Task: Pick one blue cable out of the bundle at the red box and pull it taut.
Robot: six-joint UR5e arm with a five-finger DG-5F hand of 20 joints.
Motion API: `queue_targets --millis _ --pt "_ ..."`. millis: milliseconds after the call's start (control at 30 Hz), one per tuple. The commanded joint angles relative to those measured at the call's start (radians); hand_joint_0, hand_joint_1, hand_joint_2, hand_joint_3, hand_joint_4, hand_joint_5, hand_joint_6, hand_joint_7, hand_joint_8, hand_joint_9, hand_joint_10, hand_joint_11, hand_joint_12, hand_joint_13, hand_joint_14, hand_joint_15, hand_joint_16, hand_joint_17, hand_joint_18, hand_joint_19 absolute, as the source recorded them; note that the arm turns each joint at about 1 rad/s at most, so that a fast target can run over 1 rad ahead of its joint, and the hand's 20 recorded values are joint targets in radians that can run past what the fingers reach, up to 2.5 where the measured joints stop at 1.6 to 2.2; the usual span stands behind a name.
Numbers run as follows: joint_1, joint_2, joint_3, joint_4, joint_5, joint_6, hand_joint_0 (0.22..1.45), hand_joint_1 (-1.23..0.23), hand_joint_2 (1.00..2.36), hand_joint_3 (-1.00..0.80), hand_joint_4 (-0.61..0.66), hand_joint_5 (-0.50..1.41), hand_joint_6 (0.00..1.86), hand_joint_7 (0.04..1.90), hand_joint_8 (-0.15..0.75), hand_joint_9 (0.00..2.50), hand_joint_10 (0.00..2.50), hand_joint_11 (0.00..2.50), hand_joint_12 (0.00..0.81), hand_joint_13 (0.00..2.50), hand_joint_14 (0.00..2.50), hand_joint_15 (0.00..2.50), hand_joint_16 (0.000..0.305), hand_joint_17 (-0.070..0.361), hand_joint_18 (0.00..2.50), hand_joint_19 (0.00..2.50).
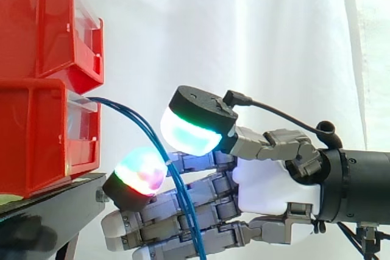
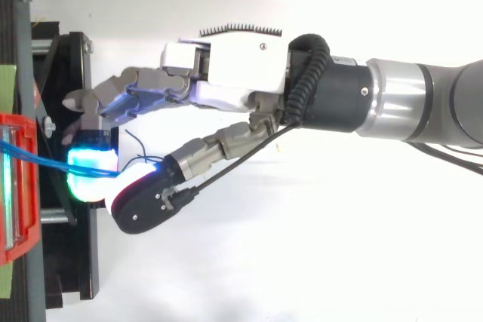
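Two thin blue cables [image 1: 137,120] leave the lower red bin [image 1: 36,138] and arc down to the right in a slack curve. My hand [image 1: 274,187] reaches in from the right, level with the bin's front. Its thumb pad [image 1: 189,132] glows cyan above, and one fingertip [image 1: 141,172] glows green and magenta below. The cables pass between these two pads, which are still apart. In the top view the blue cable [image 2: 45,154] runs from the red bin [image 2: 19,186] into that gap. Below the gap the cables hang in front of the other fingers, which lie straight.
A second red bin [image 1: 42,22] is stacked on the lower one. Both rest on a black stand [image 1: 55,202] whose edge lies just under the fingertips. A white curtain hangs behind.
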Motion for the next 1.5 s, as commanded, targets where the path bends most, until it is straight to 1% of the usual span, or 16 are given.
queue_targets --millis 0,67,200,333,600,800,900,967,1033,1233,1467 --pt "-0.009 0.0 -0.002 -0.018 0.001 -0.02 0.53 -0.67 1.0 -0.48 0.25 -0.16 0.71 0.98 0.335 0.43 0.01 0.26 0.362 0.19 0.0 0.11 0.056 0.126 0.2 0.2" --pt "-0.01 0.0 -0.002 -0.026 0.001 -0.024 0.53 -0.66 1.0 -0.48 0.25 -0.16 0.7 1.0 0.336 0.43 0.01 0.26 0.362 0.19 0.0 0.11 0.056 0.126 0.2 0.2" --pt "-0.02 -0.001 -0.002 -0.032 -0.001 -0.035 0.53 -0.65 1.0 -0.49 0.26 -0.16 0.69 1.0 0.337 0.43 0.01 0.27 0.363 0.2 0.0 0.11 0.056 0.126 0.2 0.21" --pt "-0.021 0.0 -0.002 -0.026 -0.001 -0.038 0.53 -0.66 1.0 -0.49 0.26 -0.15 0.69 1.0 0.336 0.44 0.01 0.26 0.363 0.2 0.0 0.11 0.056 0.126 0.2 0.2" --pt "-0.021 0.0 -0.002 -0.03 -0.001 -0.035 0.54 -0.66 1.0 -0.48 0.25 -0.15 0.68 1.02 0.335 0.44 0.01 0.27 0.362 0.21 0.0 0.12 0.056 0.125 0.21 0.2" --pt "-0.015 0.0 -0.002 -0.032 0.001 -0.033 0.53 -0.65 1.0 -0.5 0.25 -0.15 0.67 1.03 0.337 0.45 0.01 0.27 0.363 0.21 0.0 0.12 0.056 0.126 0.21 0.21" --pt "-0.012 0.0 -0.003 -0.032 0.001 -0.049 0.53 -0.65 1.0 -0.5 0.25 -0.15 0.67 1.03 0.337 0.45 0.01 0.26 0.363 0.21 0.0 0.11 0.056 0.127 0.21 0.21" --pt "-0.01 0.0 -0.02 -0.027 0.003 -0.078 0.53 -0.65 1.0 -0.5 0.25 -0.15 0.67 1.04 0.338 0.45 0.01 0.26 0.362 0.22 0.0 0.12 0.056 0.127 0.22 0.21" --pt "-0.009 0.0 -0.021 -0.029 0.003 -0.084 0.53 -0.66 1.0 -0.5 0.25 -0.15 0.67 1.04 0.339 0.46 0.01 0.27 0.362 0.22 0.0 0.12 0.056 0.127 0.22 0.21" --pt "-0.009 0.0 -0.021 -0.03 0.001 -0.081 0.55 -0.68 1.0 -0.46 0.24 -0.16 0.71 1.0 0.335 0.46 0.01 0.27 0.358 0.24 0.0 0.12 0.055 0.124 0.23 0.21" --pt "-0.009 0.0 -0.018 -0.03 0.003 -0.066 0.55 -0.68 1.0 -0.46 0.25 -0.16 0.71 0.99 0.336 0.46 0.01 0.27 0.358 0.24 0.0 0.12 0.055 0.124 0.23 0.22"
